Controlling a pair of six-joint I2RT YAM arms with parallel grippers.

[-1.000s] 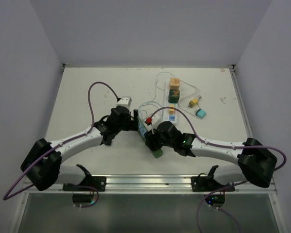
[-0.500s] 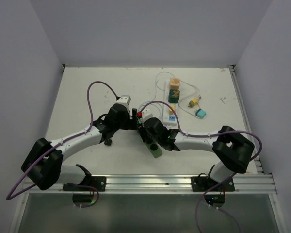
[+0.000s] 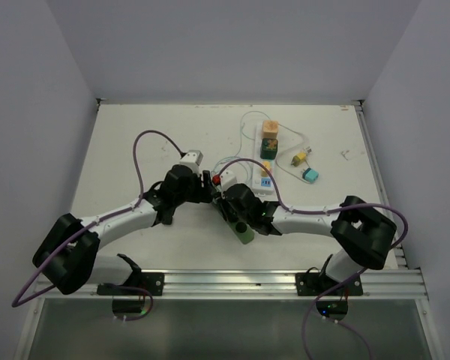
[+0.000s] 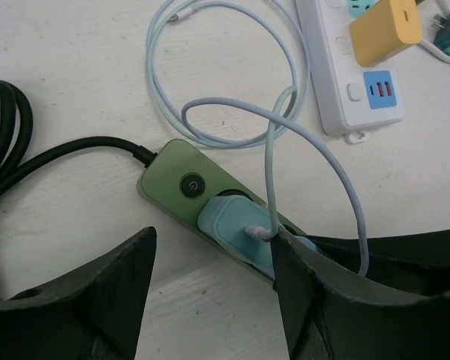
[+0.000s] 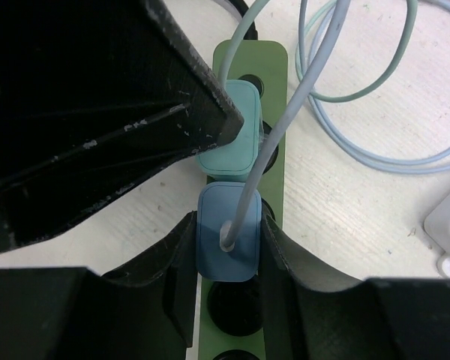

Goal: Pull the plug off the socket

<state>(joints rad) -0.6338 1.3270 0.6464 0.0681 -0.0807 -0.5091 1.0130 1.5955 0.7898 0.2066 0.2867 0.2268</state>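
- Both my arms meet over the green power strip (image 4: pixel 165 169), which lies flat on the table near its front edge; the strip's round power button (image 4: pixel 191 184) faces up
- My right pincer (image 5: pixel 229 225) is down on the blue plug (image 5: pixel 217 255); the jaws have closed in around it, one finger (image 5: pixel 172 277) against each side, so I have it gripped
- The blue plug sits seated in the strip; its pale cable rises from the top face
- Right beside it, in the neighbouring socket, sits the teal plug (image 5: pixel 225 154); the two plugs stand almost touching
- My left pincer (image 4: pixel 214 247) is over the teal plug with its jaws apart; one finger (image 4: pixel 337 300) is above the plug, the other finger (image 4: pixel 82 300) stands clear of it with bare table between; nothing is clamped there
- From the right wrist view, that near left finger fills the upper left and overlaps the teal plug's corner
- A pale blue cable (image 4: pixel 330 161) arcs from the blue plug and loops in a coil on the table
- A black cord (image 4: pixel 60 154) leaves the strip's button end and runs off to the side
- Behind the green strip lies a white power strip (image 4: pixel 337 90), with a yellow adapter (image 4: pixel 386 28) plugged in
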